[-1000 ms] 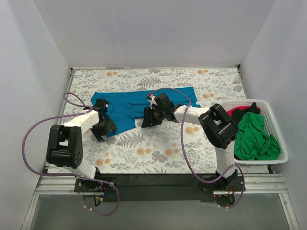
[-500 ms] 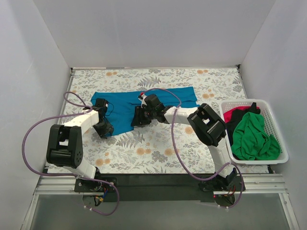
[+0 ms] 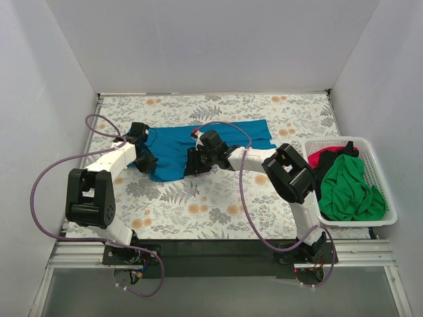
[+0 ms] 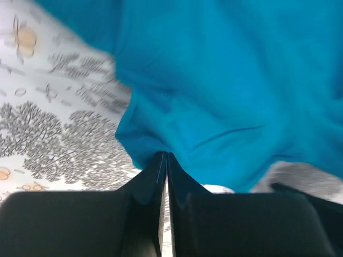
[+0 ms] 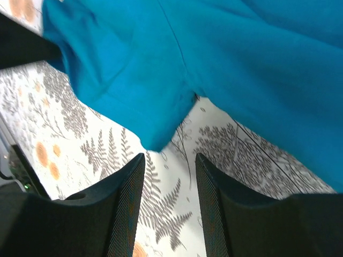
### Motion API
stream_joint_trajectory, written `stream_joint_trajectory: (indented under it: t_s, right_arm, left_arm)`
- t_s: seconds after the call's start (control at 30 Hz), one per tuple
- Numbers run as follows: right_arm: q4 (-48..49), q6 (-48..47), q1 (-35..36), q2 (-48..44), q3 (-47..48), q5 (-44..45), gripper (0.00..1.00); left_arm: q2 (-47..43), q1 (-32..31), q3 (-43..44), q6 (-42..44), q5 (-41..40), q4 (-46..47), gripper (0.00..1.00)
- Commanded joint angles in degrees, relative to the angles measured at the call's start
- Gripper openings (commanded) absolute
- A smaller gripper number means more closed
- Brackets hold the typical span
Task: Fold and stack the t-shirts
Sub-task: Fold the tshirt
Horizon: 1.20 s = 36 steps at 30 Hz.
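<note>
Plain white walls [image 3: 198,46] close in a table spread with a fern-and-flower printed tablecloth [image 3: 264,198]. In the top view the teal-blue t-shirt [image 3: 175,146] lies across the upper middle of the cloth, partly flat and rumpled at its lower left. At the right edge of the frame, a white slatted basket [image 3: 382,177] holds a green t-shirt [image 3: 347,188] with a red-magenta t-shirt [image 3: 322,154] behind it.

From above, both claws sit at the shirt's lower edge, the left claw [image 3: 148,162] at its lower-left corner and the right claw [image 3: 192,164] just right of that. Their jaws cannot be made out in this view.

The wrist views settle it. In the left wrist view, the left claw's fingers [image 4: 155,187] are pressed together at the bottom centre of the frame. A fold of teal fabric [image 4: 225,80] is pinched at their tips and bunches upward from there, though the picture is blurred. In the right wrist view, the right claw [image 5: 170,160] stands partly open with nothing between its fingers [image 5: 126,198], only printed cloth. A loose corner of the shirt [image 5: 214,53] hangs just above the gap, near the fingertips, and whether it touches them I cannot tell.
</note>
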Motion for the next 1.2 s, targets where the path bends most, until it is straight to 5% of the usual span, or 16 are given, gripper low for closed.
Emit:
stream_joint_trajectory:
  t_s: [0.0, 0.4, 0.93, 1.17]
  right_arm:
    - [-4.3, -6.1, -0.9, -5.2, -0.5, 1.7, 0.5]
    - [-10.0, -13.9, -3.1, -17.3, -8.1, 2.8, 0.5]
    - [-16.0, -18.4, -7.7, -30.1, -19.0, 7.8, 0.5]
    - [-16.9, -18.8, -9.6, -31.4, -20.2, 8.4, 0.5]
  left_arm:
    - [-0.3, -0.2, 5.4, 0.2, -0.4, 0.7, 0.0]
    - [4.8, -0.2, 17.4, 1.3, -2.7, 2.9, 0.0]
    - [26.5, -0.1, 44.0, 3.2, -6.5, 8.4, 0.0]
    - [31.6, 0.1, 48.3, 3.7, -4.7, 11.0, 0.0]
